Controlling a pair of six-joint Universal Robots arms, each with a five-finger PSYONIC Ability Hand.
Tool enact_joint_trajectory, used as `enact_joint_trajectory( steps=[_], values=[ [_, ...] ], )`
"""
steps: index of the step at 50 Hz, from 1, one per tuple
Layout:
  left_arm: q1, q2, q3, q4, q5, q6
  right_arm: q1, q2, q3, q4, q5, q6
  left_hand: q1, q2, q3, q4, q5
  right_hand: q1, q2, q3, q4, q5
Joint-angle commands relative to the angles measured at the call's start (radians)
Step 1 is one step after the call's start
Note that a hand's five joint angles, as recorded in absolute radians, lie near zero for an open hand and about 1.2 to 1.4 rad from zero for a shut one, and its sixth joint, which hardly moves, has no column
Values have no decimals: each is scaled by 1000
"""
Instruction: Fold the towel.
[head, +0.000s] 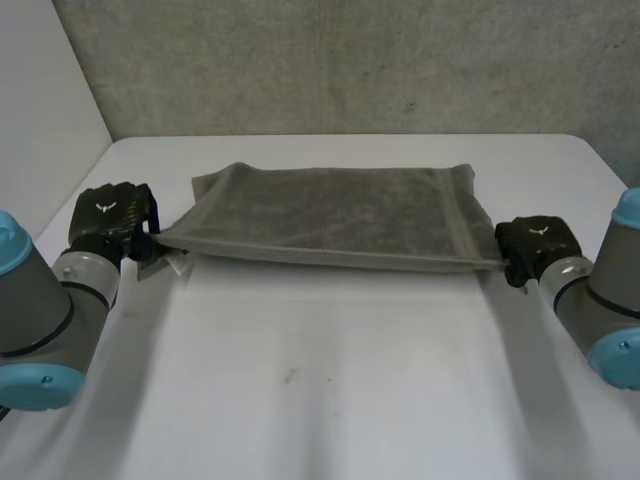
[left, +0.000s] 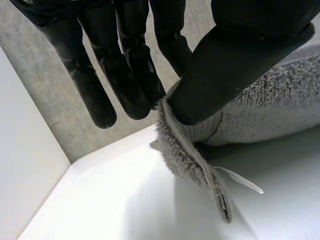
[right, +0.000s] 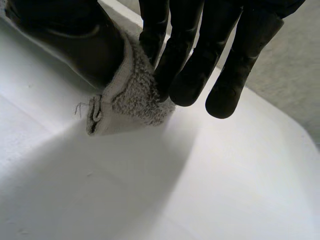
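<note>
The towel (head: 330, 215) lies at the 12 o'clock side of the white table (head: 320, 390). Its near edge is raised and stretched straight between the 2 hands. The left hand (head: 115, 215), at 9 o'clock of the towel, pinches the near left corner between thumb and fingers. The right hand (head: 535, 240), at 3 o'clock, pinches the near right corner the same way. I judge that the towel is being spread. The next move calls for both hands to draw this edge toward 6 o'clock together, level and tight.
</note>
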Motion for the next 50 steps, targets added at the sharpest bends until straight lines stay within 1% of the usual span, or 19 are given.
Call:
enact_joint_trajectory(
  steps=[1, 3, 6, 8, 10, 13, 15, 18, 25, 28, 30, 33, 35, 40, 41, 43, 44, 46, 50],
  values=[
    [2, 51, -32, -84, 2, 7, -5, -136, 63, 69, 20, -193, 216, 178, 179, 178, 184, 55, 59, 56, 52, 54],
    [5, 112, -63, -174, 2, 7, -13, -174, 92, 72, 14, -265, 216, 178, 179, 178, 184, 55, 59, 56, 52, 54],
    [12, 146, -80, -221, 2, 7, -49, -256, 161, 77, 8, -397, 216, 178, 179, 178, 184, 55, 59, 56, 52, 54],
    [32, 252, -130, -311, 4, 7, -55, -307, 189, 80, 8, -448, 216, 178, 179, 178, 184, 55, 59, 56, 52, 54],
    [41, 324, -156, -354, 4, 7, -60, -440, 232, 93, 17, -518, 216, 178, 179, 178, 184, 55, 59, 56, 52, 54],
    [52, 467, -199, -422, 11, 7, -60, -508, 250, 115, 17, -534, 216, 178, 179, 178, 184, 55, 59, 56, 52, 54],
    [52, 531, -213, -450, 25, 7, -69, -627, 259, 196, 11, -540, 216, 178, 179, 178, 184, 55, 59, 56, 52, 54],
    [52, 628, -230, -494, 69, 7, -106, -686, 253, 306, -21, -544, 216, 178, 179, 178, 184, 55, 59, 56, 52, 54],
    [52, 660, -231, -535, 142, 9, -175, -686, 255, 422, -139, -572, 216, 178, 179, 178, 184, 55, 59, 56, 52, 54],
    [57, 601, -219, -522, 146, 17, -186, -624, 253, 407, -177, -578, 216, 178, 179, 178, 184, 55, 59, 56, 52, 54],
    [49, 490, -186, -490, 145, 56, -186, -566, 246, 393, -182, -578, 216, 178, 179, 178, 184, 55, 59, 56, 52, 54],
    [46, 437, -162, -470, 143, 84, -180, -459, 206, 347, -178, -581, 216, 178, 179, 178, 184, 55, 59, 56, 52, 54],
    [37, 324, -109, -425, 137, 131, -178, -413, 181, 321, -176, -577, 216, 178, 179, 178, 184, 55, 59, 56, 52, 54],
    [28, 126, 27, -364, 113, 150, -134, -177, 39, 210, -171, -571, 216, 178, 179, 178, 184, 55, 59, 56, 52, 54],
    [19, 65, 81, -358, 96, 152, -134, -177, 39, 210, -171, -571, 216, 178, 179, 178, 184, 55, 59, 56, 52, 54],
    [8, -4, 145, -354, 73, 150, -88, -61, -67, 170, -144, -572, 216, 178, 179, 178, 184, 55, 59, 56, 52, 54],
    [8, -5, 146, -354, 73, 150, -88, -60, -67, 170, -144, -572, 216, 178, 179, 178, 184, 55, 59, 56, 52, 54],
    [-20, -131, 280, -353, 36, 147, -72, 50, -170, 150, -95, -571, 216, 178, 179, 178, 184, 55, 59, 56, 52, 54],
    [-31, -253, 410, -348, 28, 141, -66, 145, -276, 132, -59, -569, 216, 178, 179, 178, 184, 55, 59, 56, 52, 54]
  ],
)
